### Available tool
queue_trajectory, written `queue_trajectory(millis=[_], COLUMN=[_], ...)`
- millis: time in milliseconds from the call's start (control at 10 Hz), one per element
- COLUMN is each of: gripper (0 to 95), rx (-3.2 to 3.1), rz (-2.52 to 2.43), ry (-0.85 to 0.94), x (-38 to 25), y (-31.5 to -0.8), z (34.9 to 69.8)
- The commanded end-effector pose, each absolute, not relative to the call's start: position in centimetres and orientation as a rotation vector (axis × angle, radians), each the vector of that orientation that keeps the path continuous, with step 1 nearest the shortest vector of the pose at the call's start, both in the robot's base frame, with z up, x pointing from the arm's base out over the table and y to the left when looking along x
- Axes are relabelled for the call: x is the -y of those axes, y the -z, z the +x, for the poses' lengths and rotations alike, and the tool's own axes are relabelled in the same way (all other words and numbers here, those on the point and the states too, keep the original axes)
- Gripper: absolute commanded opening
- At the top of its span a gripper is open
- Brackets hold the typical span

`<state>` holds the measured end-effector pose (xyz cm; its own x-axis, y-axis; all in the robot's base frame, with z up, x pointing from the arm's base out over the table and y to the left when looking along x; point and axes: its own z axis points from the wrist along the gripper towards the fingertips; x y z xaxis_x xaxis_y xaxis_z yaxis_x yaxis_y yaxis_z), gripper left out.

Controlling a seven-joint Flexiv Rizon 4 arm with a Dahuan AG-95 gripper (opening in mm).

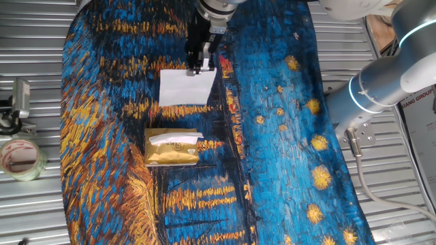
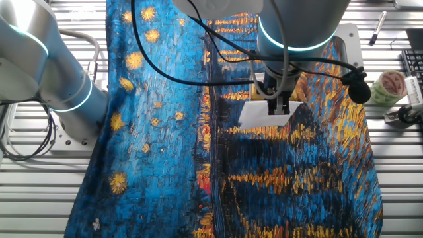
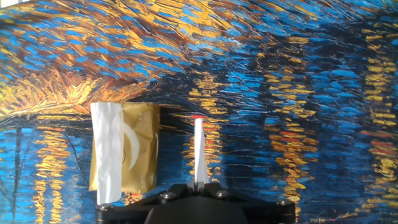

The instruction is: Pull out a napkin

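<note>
My gripper (image 1: 202, 64) is shut on the top edge of the white napkin (image 1: 184, 87), which hangs free as a flat sheet above the cloth. In the other fixed view the napkin (image 2: 264, 114) hangs below the gripper (image 2: 277, 106). In the hand view the napkin (image 3: 199, 152) shows edge-on as a thin white strip running out from the shut gripper (image 3: 200, 185). The gold tissue packet (image 1: 172, 150) lies on the cloth below and apart from the held napkin. Another white tissue (image 1: 174, 139) sticks out of its slot. The packet (image 3: 135, 149) sits left of the napkin in the hand view.
A blue and gold painted cloth (image 1: 272, 136) covers the metal slatted table (image 1: 27, 41). A tape roll (image 1: 20, 158) and a clamp (image 1: 19, 99) lie off the cloth on one side. The tape roll also shows in the other fixed view (image 2: 388, 86), near a pen (image 2: 377, 28).
</note>
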<state>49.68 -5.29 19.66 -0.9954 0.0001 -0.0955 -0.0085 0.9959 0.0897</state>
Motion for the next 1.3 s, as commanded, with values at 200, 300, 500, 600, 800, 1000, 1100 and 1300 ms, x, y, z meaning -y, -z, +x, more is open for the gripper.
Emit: queue_trajectory(millis=[200,300,500,600,800,1000,1100,1300], gripper=[57.0,57.0,57.0,57.0,76.0,76.0,76.0,76.0], rx=[-3.042,-3.041,-3.041,-3.041,-3.040,-3.039,-3.037,-3.037], rz=[-0.027,-0.029,-0.033,-0.036,-0.041,-0.043,-0.047,-0.047], ry=[-0.150,-0.157,-0.159,-0.160,-0.163,-0.164,-0.167,-0.173], x=[5.31,5.31,5.31,5.31,5.31,5.31,5.32,5.33], y=[-19.69,-19.69,-19.68,-19.68,-19.66,-19.64,-19.63,-19.60], z=[49.62,49.62,49.61,49.61,49.58,49.56,49.56,49.57])
